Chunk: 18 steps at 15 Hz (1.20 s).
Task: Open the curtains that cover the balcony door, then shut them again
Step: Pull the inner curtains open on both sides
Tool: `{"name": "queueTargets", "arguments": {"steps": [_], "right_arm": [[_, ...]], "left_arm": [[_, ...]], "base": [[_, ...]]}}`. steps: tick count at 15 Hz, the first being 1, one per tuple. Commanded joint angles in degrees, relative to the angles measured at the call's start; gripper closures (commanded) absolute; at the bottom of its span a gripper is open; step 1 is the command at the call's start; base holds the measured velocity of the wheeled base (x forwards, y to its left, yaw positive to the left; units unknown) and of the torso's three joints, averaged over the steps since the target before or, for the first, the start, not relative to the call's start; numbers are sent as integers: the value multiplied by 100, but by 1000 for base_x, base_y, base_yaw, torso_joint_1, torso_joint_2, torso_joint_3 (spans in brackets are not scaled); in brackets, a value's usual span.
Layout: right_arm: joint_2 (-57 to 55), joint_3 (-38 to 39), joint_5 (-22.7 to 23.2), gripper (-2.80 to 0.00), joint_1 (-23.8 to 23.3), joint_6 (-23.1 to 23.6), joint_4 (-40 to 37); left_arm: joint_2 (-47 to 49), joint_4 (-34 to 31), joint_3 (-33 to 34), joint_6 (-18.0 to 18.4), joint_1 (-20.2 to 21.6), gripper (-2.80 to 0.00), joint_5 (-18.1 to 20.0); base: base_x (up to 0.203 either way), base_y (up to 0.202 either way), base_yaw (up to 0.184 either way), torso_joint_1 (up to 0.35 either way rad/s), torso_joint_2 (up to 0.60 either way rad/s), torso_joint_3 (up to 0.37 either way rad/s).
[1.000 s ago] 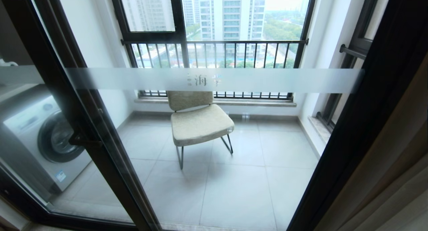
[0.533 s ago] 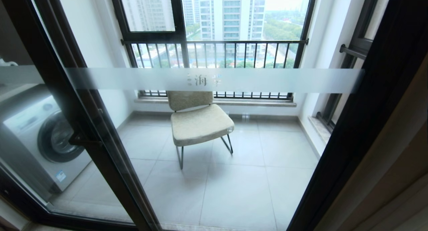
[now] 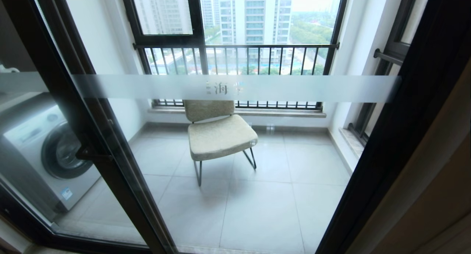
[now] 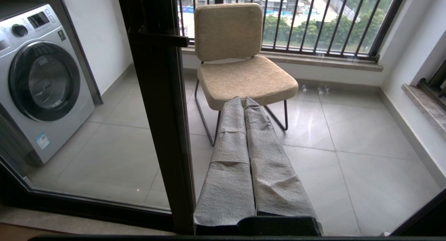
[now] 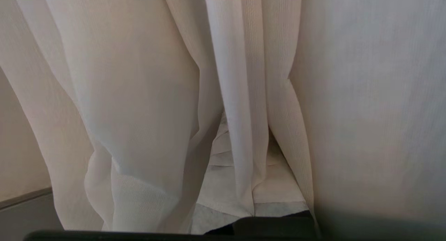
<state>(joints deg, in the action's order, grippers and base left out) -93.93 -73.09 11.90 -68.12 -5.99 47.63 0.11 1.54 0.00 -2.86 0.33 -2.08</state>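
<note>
Looking through the balcony door (image 3: 257, 154), the head view shows its glass uncovered: the black frame runs down both sides, a frosted band (image 3: 235, 88) with small characters crosses the panel, and a black handle (image 3: 92, 155) sits on the left upright. The curtains (image 3: 434, 195) are bunched at the far right edge of that view, a beige mass just beside the right door frame and clear of the glass.

Beyond the glass a beige padded chair (image 3: 219, 134) stands on the tiled balcony floor (image 3: 265, 210), with a washing machine (image 3: 48, 154) at the left and a railed outer window (image 3: 235, 59) at the far side.

Neither arm appears in the head view. The left gripper (image 4: 245, 103) points toward the door near its middle upright, with the chair seen behind its tip; its two grey cloth-covered fingers (image 4: 230, 171) lie pressed together with nothing between them. The right gripper (image 5: 244, 153) is deep in the curtain folds, with sheer white fabric hanging over it and a paler opaque layer on one side. Its covered fingers are mostly hidden, but they are closed; whether any cloth is pinched between them cannot be told.
</note>
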Motion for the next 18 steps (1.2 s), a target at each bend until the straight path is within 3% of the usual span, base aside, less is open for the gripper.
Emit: {"name": "queueTargets", "arguments": {"steps": [1, 6, 10, 13, 18], "right_arm": [[-84, -12, 21, 0, -26, 1, 10], [422, 189, 1063, 0, 9, -15, -6], [1180, 794, 2288, 0, 102, -373, 0], [1664, 1101, 2736, 0, 719, -828, -5], [2120, 1624, 2806, 0, 1951, -1184, -6]], "left_arm": [[-2, 5, 0, -4, 2, 0, -2], [-2, 5, 0, -4, 2, 0, -2], [-2, 5, 0, -4, 2, 0, -2], [-2, 5, 0, -4, 2, 0, -3], [-2, 5, 0, -4, 2, 0, -2]], "base": [[0, 0, 0, 0, 0, 0], [0, 0, 0, 0, 0, 0], [0, 0, 0, 0, 0, 0], [0, 0, 0, 0, 0, 0], [0, 0, 0, 0, 0, 0]]}}
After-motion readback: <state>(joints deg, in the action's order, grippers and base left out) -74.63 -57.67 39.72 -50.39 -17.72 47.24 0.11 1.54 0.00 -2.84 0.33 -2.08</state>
